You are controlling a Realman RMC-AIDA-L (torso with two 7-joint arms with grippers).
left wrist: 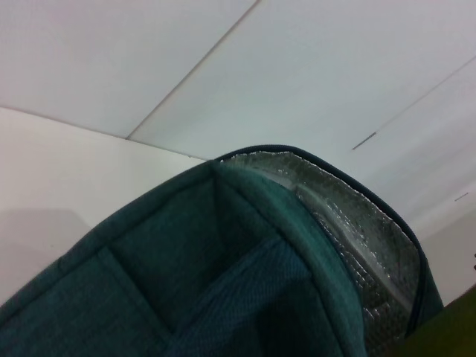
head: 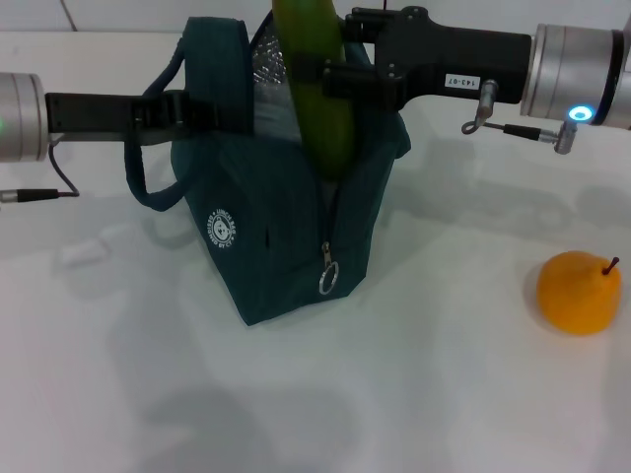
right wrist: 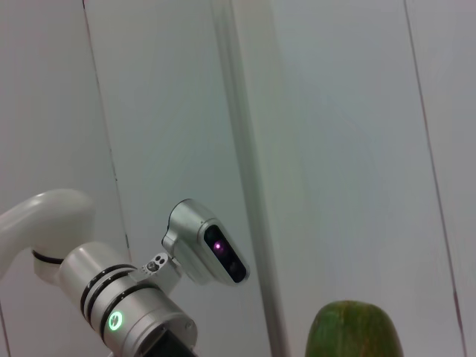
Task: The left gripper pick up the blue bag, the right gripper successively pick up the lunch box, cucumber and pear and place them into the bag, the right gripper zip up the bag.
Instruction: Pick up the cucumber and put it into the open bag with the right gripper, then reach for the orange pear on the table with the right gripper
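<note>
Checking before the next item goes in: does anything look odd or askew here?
Only the cucumber: held by the right gripper, it stands upright, half out of the blue bag.

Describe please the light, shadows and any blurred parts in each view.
Head view: even, soft light; the blue bag and pear cast only faint shadows on the white table. Left wrist view: the bag's silver lining glints, and the near fabric is blurred. Right wrist view: the cucumber tip is out of focus; the left arm's green light glows.
</note>
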